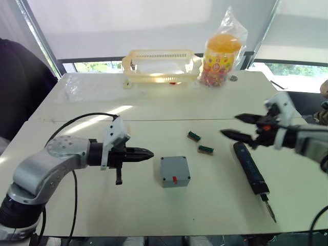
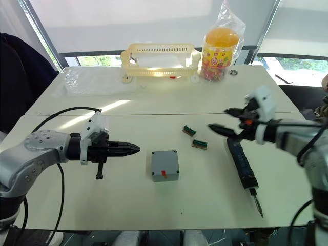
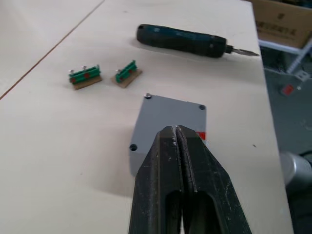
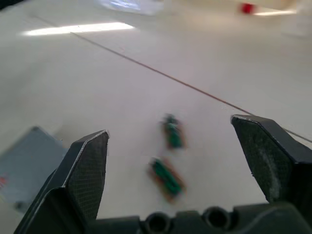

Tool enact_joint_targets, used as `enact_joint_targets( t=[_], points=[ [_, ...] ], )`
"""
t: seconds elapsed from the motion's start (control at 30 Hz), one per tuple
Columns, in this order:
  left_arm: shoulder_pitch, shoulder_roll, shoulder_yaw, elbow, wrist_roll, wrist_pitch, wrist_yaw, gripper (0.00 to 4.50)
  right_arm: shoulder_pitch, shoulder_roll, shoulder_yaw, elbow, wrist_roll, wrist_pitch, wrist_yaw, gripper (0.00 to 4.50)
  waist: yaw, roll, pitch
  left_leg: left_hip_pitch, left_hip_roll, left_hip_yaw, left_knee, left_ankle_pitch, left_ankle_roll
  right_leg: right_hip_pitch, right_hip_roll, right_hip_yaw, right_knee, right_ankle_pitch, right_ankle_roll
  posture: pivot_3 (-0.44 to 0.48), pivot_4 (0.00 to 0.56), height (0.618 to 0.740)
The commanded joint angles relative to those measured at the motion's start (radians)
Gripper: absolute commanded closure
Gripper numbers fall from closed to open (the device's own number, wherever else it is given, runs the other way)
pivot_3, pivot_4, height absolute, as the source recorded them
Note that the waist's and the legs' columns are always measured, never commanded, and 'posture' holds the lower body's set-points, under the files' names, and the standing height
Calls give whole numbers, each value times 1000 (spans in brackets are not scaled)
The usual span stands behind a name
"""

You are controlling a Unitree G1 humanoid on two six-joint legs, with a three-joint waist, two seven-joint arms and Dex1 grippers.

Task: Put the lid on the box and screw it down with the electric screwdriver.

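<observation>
Left gripper [image 1: 146, 154] is clamped tight on nothing, its two black fingers pressed together into a point that aims at the box [image 1: 175, 170] from the box's left, just beside it but not touching. From the left wrist view the closed fingertips [image 3: 178, 141] sit right over the near edge of the lid [image 3: 170, 122].

So yeah, the lid is on the box already, flat and square, with small screw heads or holes showing at its corners; can't tell which are actually screwed in. The box sits near the middle of the front table [image 1: 102, 205], red-orange mark on its side facing the robot.

Right gripper [image 1: 240, 127] is spread wide and empty, hovering above the table, over the upper end of the electric screwdriver [image 1: 251, 171] and not touching it. The screwdriver lies flat on the table to the right of the box, well apart from it, thin metal bit pointing toward the front edge.

Two small green-brown blocks [image 1: 200, 143] lie between the box and the right gripper, a bit farther back. Way at the back there's a yellowish plastic basket [image 1: 160, 65] and an orange-lidded jar in a clear bag [image 1: 220, 54].
</observation>
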Motion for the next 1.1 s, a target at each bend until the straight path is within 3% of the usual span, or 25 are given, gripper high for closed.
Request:
enact_joint_targets(
  t=[0.03, 0.1, 0.2, 0.3, 0.8, 1.1],
  points=[
    [5, 3, -20, -76, -28, -9, -17, 2725, -48, -166, 90, 41, 56, 209, 94, 0, -1, 0, 0, 0, 0, 0, 0, 0, 0, 0, 0, 0, 0, 0, 0, 0, 150, 740],
    [20, -1, -47, -117, -7, -21, 1, 1790, -19, -279, 188, 37, 67, 267, 169, 0, 0, 0, 0, 0, 1, 1, -1, 0, 1, 0, 0, 0, 0, 0, 0, 0, 150, 740],
    [55, 17, -90, -189, 25, -28, 14, 1790, 39, -362, 279, 16, 56, 243, 245, 0, -2, 0, 0, 0, 1, 1, -1, -1, 1, 0, 1, 0, -1, 0, 0, 0, 150, 740],
    [95, 22, -105, -241, 39, -23, 46, 1790, 20, -335, 329, 34, 45, 280, 231, 0, -4, 1, 0, 1, 1, 6, 0, -1, 1, -1, 1, 3, -1, 0, 0, 0, 150, 740],
    [135, 33, -13, -381, -194, 125, 249, 1790, 117, -250, 306, 24, 67, 448, 119, 0, 2, 0, 0, 1, 1, 8, 1, -1, 1, -2, 1, 5, 0, 1, 2, 0, 150, 740],
    [121, 50, -10, -386, -264, 138, 317, 1790, 86, -208, 331, 112, 233, 453, -25, 0, 2, 0, 0, 1, 1, 10, 1, -1, 2, -2, 1, 6, 0, 1, 2, 0, 150, 740]
  ],
)
